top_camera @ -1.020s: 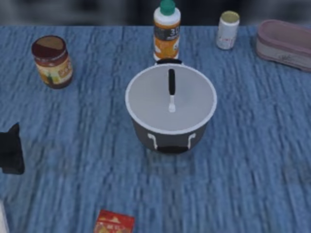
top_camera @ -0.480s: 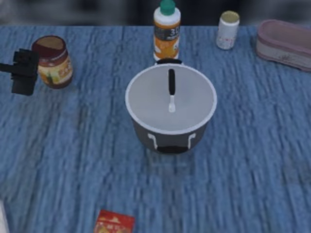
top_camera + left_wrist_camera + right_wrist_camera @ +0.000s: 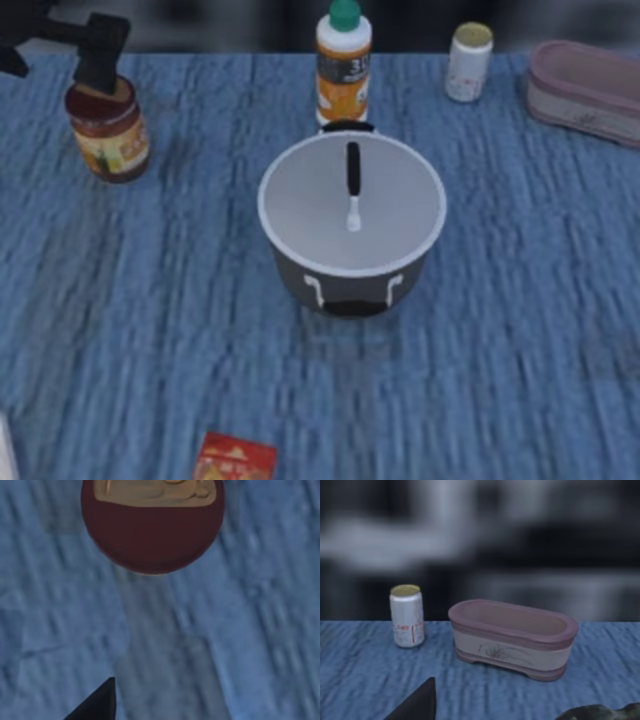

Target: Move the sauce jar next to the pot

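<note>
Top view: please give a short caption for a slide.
Left gripper hovers over the sauce jar, far left of the pot.

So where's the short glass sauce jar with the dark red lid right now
In the top view the short glass sauce jar stands at the table's far left, well apart from the large dark grey pot, with the left pincer just above its lid.

Worktop [image 3: 520, 380] covered in blue ribbed cloth. Pot [image 3: 352, 225] at centre, lid on. Jar [image 3: 108, 128] well left of pot, toward far edge. Bottle [image 3: 343, 62] just behind pot. Small white can [image 3: 469, 62] behind-right of pot. Pink oval planter [image 3: 585, 92] far right of pot. Red packet [image 3: 235, 460] near front edge, front-left of pot.
</note>
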Motion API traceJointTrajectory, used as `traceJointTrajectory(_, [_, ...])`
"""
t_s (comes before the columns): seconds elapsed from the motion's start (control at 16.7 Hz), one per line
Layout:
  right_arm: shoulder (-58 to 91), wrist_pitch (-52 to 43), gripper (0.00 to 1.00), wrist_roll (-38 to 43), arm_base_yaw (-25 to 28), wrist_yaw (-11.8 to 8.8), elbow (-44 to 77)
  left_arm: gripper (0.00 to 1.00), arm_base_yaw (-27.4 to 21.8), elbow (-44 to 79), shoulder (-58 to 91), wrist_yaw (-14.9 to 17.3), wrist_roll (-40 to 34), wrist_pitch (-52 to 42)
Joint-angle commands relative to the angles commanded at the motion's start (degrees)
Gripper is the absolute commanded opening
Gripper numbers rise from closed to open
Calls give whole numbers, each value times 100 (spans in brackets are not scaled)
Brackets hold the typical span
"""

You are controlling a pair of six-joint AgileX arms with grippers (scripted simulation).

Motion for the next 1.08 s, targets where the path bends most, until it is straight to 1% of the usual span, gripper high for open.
traceJointTrajectory(0.3, [0, 0, 100, 0, 0, 0, 0, 100, 52, 2492, 2097, -104, 261, -921])
traceJointTrajectory(0.54, [0, 0, 100, 0, 0, 0, 0, 100, 103, 3922, 3235, -199, 393, -1394])
traceJointTrajectory(0.78, [0, 0, 100, 0, 0, 0, 0, 100, 138, 4576, 3729, -258, 443, -1599])
traceJointTrajectory(1.08, [0, 0, 100, 0, 0, 0, 0, 100, 103, 4570, 3734, -255, 440, -1593])
